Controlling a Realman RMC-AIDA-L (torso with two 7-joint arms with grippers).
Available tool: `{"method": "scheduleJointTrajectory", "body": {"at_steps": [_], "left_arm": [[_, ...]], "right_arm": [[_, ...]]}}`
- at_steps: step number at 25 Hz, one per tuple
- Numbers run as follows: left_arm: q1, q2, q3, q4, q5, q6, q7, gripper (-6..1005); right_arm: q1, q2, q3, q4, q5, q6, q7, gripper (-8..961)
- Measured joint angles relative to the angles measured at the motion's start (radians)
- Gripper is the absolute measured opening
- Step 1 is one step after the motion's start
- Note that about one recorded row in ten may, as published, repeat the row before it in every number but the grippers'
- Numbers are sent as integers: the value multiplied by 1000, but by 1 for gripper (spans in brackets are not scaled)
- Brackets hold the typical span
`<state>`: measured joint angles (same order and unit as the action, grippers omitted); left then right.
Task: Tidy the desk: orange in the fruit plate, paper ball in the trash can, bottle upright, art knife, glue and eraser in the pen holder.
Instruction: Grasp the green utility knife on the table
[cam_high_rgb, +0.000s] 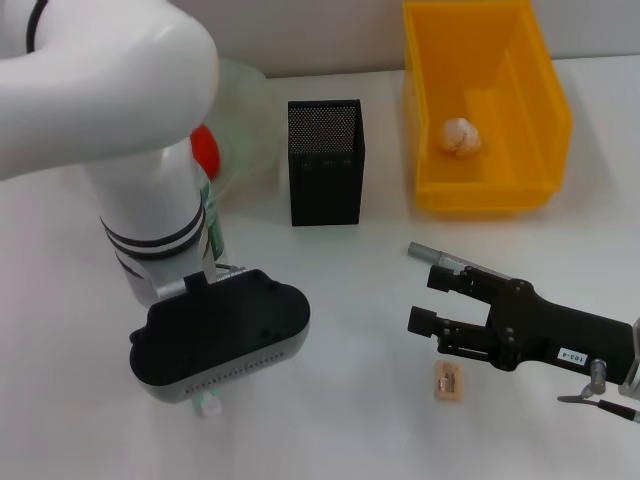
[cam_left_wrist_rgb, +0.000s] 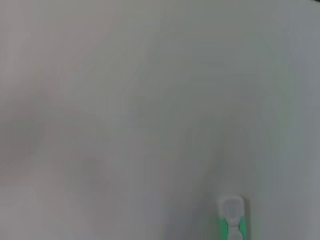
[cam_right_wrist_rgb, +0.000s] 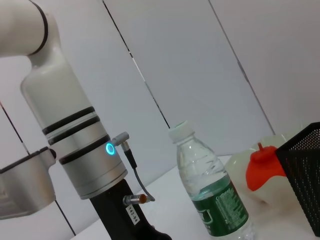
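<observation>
The bottle (cam_right_wrist_rgb: 210, 195) stands upright with its white cap on; in the head view only a strip of its green label (cam_high_rgb: 210, 222) shows behind my left arm. The orange (cam_high_rgb: 205, 148) lies in the fruit plate (cam_high_rgb: 247, 95). Inside the trash can (cam_high_rgb: 530, 80) rests the paper ball (cam_high_rgb: 460, 135). The pen holder (cam_high_rgb: 325, 160) stands mid-table. My right gripper (cam_high_rgb: 425, 297) is open and holds nothing, just above the eraser (cam_high_rgb: 447, 381) and beside a grey stick (cam_high_rgb: 428, 251). My left gripper's housing (cam_high_rgb: 215, 335) hangs over a green-white tool (cam_left_wrist_rgb: 231, 220). Which is the art knife and which the glue I cannot tell.
The white tabletop (cam_high_rgb: 360, 400) spreads between both arms. My left arm (cam_high_rgb: 120, 110) blocks much of the table's left part in the head view. The yellow bin fills the far right corner, and the mesh cup stands just left of it.
</observation>
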<state>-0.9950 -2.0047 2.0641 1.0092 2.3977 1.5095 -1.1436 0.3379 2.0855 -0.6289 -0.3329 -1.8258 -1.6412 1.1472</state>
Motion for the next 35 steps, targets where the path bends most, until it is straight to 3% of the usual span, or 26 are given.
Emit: {"method": "scheduleJointTrajectory", "body": {"at_steps": [14, 35], "left_arm": [[22, 6, -25, 15, -3, 11, 0, 527], [15, -8, -25, 7, -4, 12, -8, 368]], "right_arm": [[5, -2, -5, -3, -2, -3, 13, 830], [7, -4, -11, -8, -4, -7, 26, 831]]}}
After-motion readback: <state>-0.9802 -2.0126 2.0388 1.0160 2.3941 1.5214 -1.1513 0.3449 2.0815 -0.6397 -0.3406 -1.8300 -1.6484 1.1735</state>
